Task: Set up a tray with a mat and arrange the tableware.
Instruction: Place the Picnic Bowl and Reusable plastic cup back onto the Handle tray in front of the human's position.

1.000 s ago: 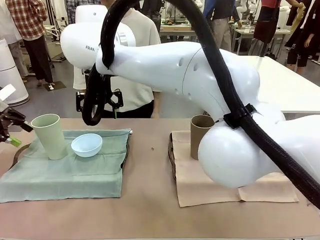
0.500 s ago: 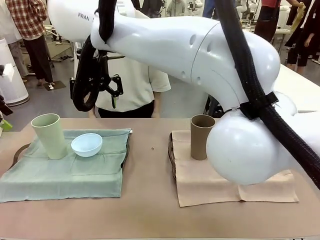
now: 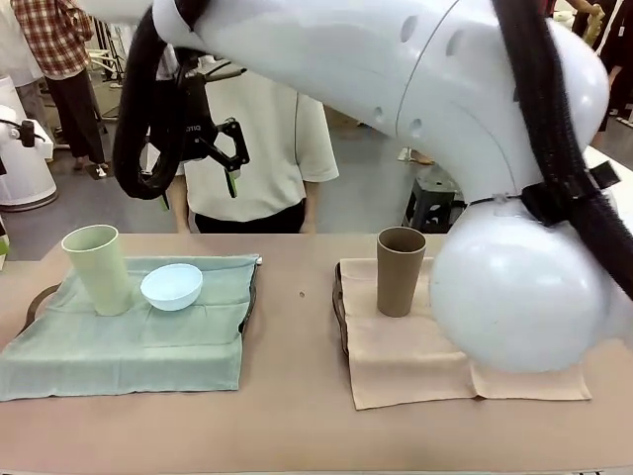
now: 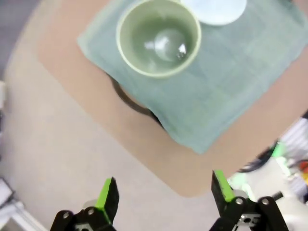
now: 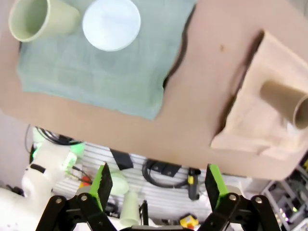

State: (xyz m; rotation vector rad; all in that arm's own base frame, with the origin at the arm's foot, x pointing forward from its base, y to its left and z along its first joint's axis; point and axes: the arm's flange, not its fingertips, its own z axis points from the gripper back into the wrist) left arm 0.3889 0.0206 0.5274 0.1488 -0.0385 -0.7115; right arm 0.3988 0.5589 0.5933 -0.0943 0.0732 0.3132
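Brown worktop (image 3: 297, 416). I see both sets of fingers wide open, empty. Taupe tumbler (image 3: 400, 271), 3 o'clock of blue bowl (image 3: 171, 286), looks rigid, light, slick; I'd pinch its rim.

Even bright indoor light, soft shadows; wrist views blurred.

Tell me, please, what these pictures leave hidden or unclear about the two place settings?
- Front view: the right arm's big white joint covers the right part of the beige mat, so anything standing there is hidden.
- Right wrist view: the taupe tumbler is cut off by the right edge.
- Left wrist view: the light blue bowl is cut off by the top edge, and the picture is blurred.
- Both trays lie mostly hidden under their mats.
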